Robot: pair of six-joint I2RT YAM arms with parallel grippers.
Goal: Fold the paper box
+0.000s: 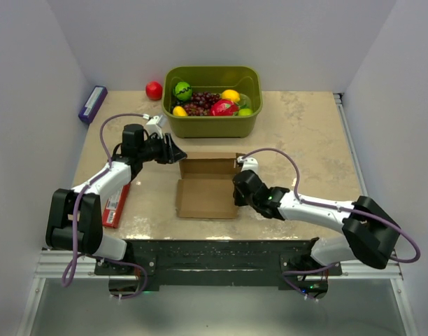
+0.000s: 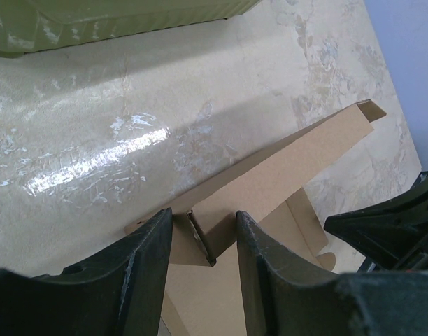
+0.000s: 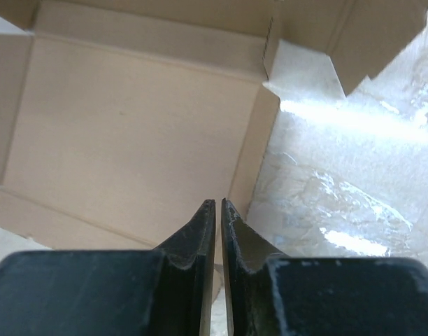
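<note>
My left claw is part open around the raised back-left corner of the paper box, which lies open mid-table just before the green tub — my right claw, jaws all but together, sits at its right edge.

Paper box in the middle, tub behind it, pack to its left

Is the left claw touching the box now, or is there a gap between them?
There is a gap. The left wrist view shows a corner of the box between the open fingers of the left claw.
</note>
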